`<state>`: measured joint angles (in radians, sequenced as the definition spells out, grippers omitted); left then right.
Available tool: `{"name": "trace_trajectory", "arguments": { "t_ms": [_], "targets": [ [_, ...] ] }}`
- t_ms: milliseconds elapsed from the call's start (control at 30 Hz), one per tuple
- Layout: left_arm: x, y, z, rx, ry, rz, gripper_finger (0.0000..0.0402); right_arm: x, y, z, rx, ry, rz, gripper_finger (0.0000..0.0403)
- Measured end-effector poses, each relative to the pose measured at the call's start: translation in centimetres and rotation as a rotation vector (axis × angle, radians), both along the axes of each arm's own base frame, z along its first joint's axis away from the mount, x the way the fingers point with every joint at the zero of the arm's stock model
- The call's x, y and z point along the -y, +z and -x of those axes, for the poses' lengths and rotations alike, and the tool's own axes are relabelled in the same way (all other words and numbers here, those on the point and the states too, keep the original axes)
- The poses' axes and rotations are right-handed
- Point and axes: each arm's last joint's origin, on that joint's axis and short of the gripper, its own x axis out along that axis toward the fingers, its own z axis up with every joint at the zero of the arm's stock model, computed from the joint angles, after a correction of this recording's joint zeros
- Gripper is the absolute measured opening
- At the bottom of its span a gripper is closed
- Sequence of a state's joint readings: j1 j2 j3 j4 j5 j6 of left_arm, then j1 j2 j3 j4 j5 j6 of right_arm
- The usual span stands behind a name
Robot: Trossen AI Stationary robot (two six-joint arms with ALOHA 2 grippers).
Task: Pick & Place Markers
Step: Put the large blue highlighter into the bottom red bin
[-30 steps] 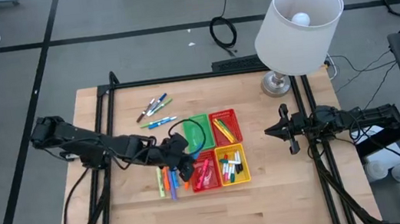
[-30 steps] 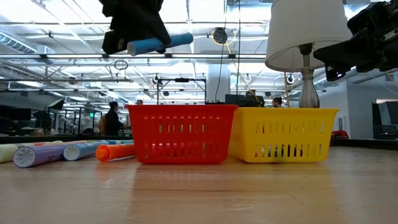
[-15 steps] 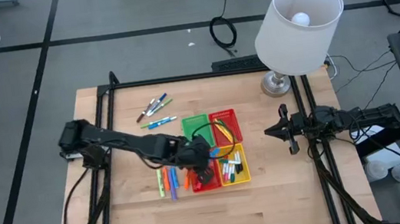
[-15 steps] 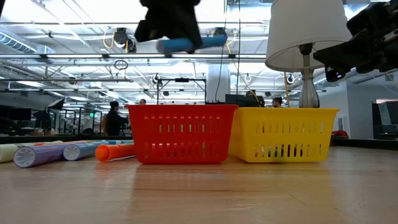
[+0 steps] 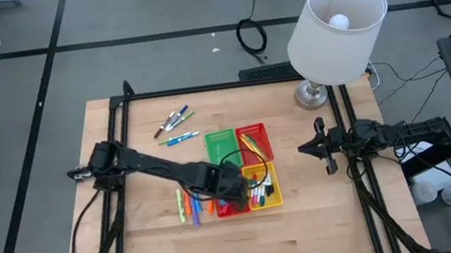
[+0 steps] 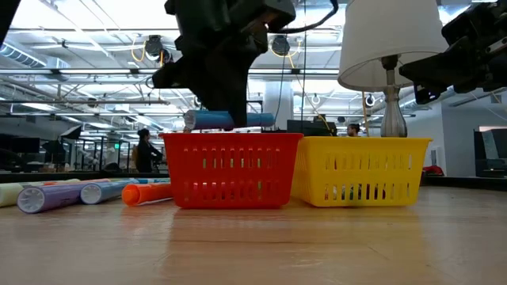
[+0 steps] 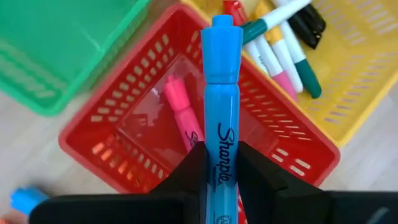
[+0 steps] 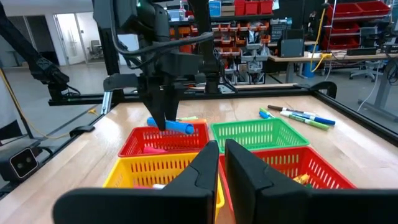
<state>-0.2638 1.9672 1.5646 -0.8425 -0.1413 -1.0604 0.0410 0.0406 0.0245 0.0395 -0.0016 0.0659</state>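
The left gripper [image 7: 221, 163] pinches a blue marker [image 7: 221, 106] between its two fingers. It hangs right over the near red basket [image 7: 118, 140], and the marker's cap points out past the basket's far rim. In the low view the blue marker [image 6: 228, 120] lies flat, just above the red basket's rim [image 6: 230, 136]. A pink marker [image 7: 183, 115] lies at the bottom of that basket.

From above, four baskets sit together in a square near the middle of the table [image 5: 308, 220]. The green basket [image 5: 220, 138] is at 11 o'clock of the square, a second red basket [image 5: 263, 130] at 1 o'clock, the yellow basket [image 5: 275, 197] at 5 o'clock, and the near red one at 7 o'clock, under the left gripper [image 5: 232, 187]. The yellow basket holds several markers [image 5: 259, 194], some white with dark caps. The far red basket seems to hold a few yellow and orange ones, but they are hard to make out.

More markers [image 5: 189, 206] lie loose on the table at 9 o'clock of the baskets, just beside the near red one. Another small bunch [image 5: 175, 124] lies at 11 o'clock, well apart from the baskets.

The right gripper [image 5: 325, 146] waits at 3 o'clock of the baskets, near the table's edge. Its fingers [image 8: 202, 163] are pressed close together, with only a thin gap, and hold nothing. A lamp [image 5: 335, 29] stands at the far right corner.
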Motion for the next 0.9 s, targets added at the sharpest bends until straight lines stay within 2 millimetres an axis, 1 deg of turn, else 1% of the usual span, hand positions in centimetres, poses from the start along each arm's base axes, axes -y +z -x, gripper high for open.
{"name": "trace_trajectory", "arguments": {
  "t_ms": [133, 267, 400, 600, 900],
  "targets": [
    [0.44, -0.52, 0.01, -0.011, 0.077, 0.027, 0.0075, 0.0, 0.0, 0.0, 0.0, 0.0, 0.0, 0.0018],
    [0.52, -0.61, 0.19, -0.009, 0.17, 0.06, 0.0075, 0.0, 0.0, 0.0, 0.0, 0.0, 0.0, 0.0018],
    [0.27, -0.67, 0.09, -0.014, 0.182, 0.085, 0.0071, 0.0, 0.0, 0.0, 0.0, 0.0, 0.0, 0.0018],
    [0.07, -0.67, -0.04, -0.012, 0.201, 0.105, 0.0079, 0.0, 0.0, 0.0, 0.0, 0.0, 0.0, 0.0018],
    [0.12, -0.58, -0.3, 0.015, 0.203, 0.116, 0.0081, 0.0, 0.0, 0.0, 0.0, 0.0, 0.0, 0.0018]
  ]
}}
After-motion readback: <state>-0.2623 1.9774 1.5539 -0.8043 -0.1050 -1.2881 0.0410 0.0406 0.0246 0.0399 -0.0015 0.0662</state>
